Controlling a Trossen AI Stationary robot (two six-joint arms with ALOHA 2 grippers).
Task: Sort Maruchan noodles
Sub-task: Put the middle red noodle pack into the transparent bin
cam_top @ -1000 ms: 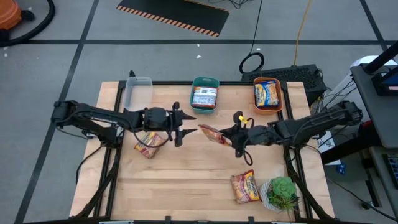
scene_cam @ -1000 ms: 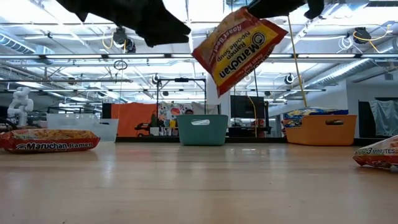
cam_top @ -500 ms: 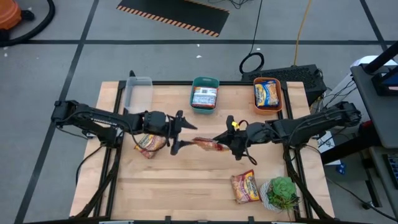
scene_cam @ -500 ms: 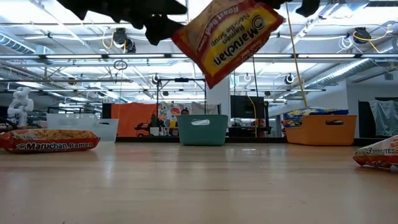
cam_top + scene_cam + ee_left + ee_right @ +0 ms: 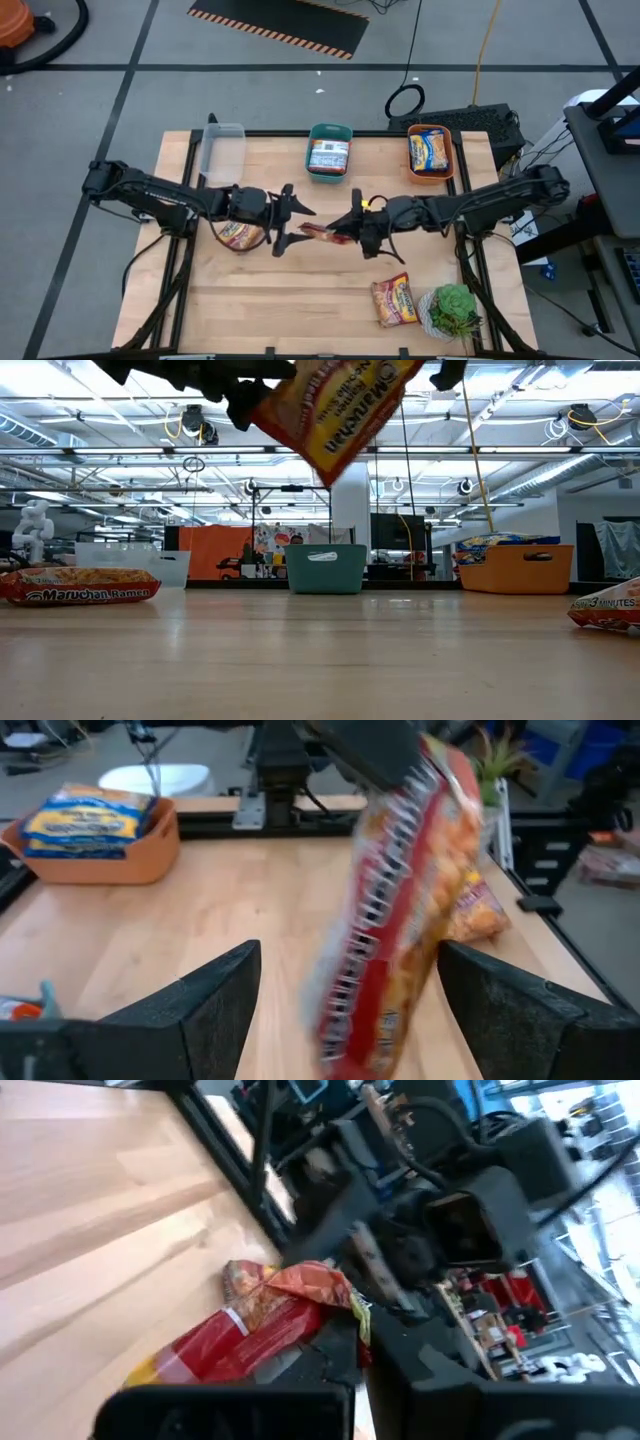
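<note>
"Maruchan" runs across the red-and-yellow packet (image 5: 335,405) held aloft between the two sets of fingers. "Maruchan Ramen" is printed along the packet lying flat on the table (image 5: 78,586), well away from them. Another packet at the table's near edge (image 5: 606,607) reads "3 MINUTES".

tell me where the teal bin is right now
In the high view the teal bin sits at the table's far edge, middle, between the clear bin on its left and the orange bin on its right.
</note>
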